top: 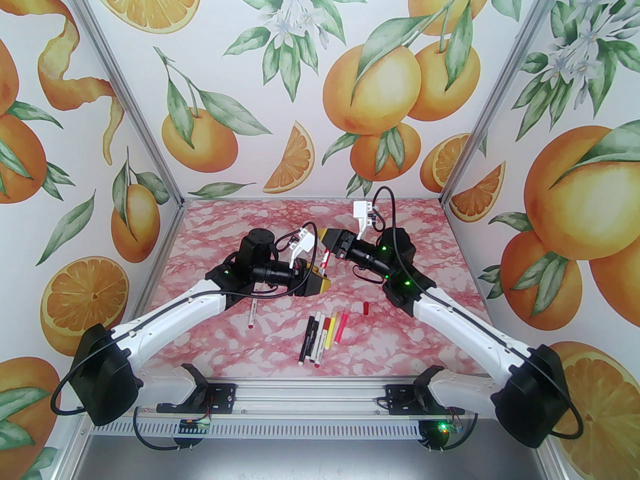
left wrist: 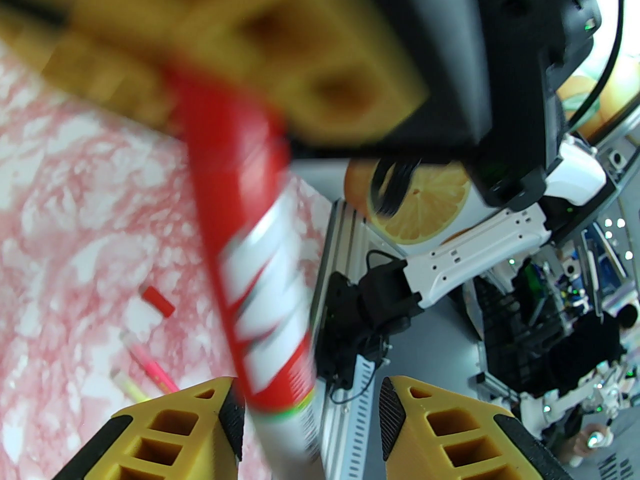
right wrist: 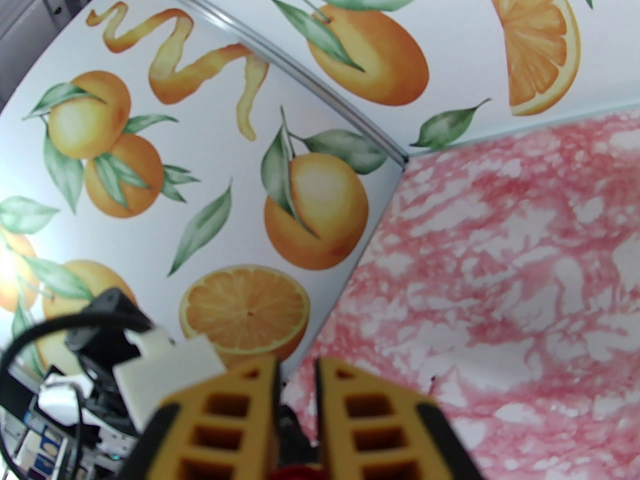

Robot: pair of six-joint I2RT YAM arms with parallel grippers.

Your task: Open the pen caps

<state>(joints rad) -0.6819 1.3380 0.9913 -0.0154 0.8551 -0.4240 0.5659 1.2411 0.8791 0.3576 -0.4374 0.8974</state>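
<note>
red cap (left wrist: 230, 133), blurred, tops a slim red-and-white printed pen (left wrist: 272, 288)

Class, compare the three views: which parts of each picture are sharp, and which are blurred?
Top external: evenly lit and sharp across the pink marbled table. Left wrist: the red and white plastic marker and the right gripper clamping it are smeared, while the left gripper is crisp. Right wrist: the orange-printed wall is sharp; the right gripper looks soft.
</note>
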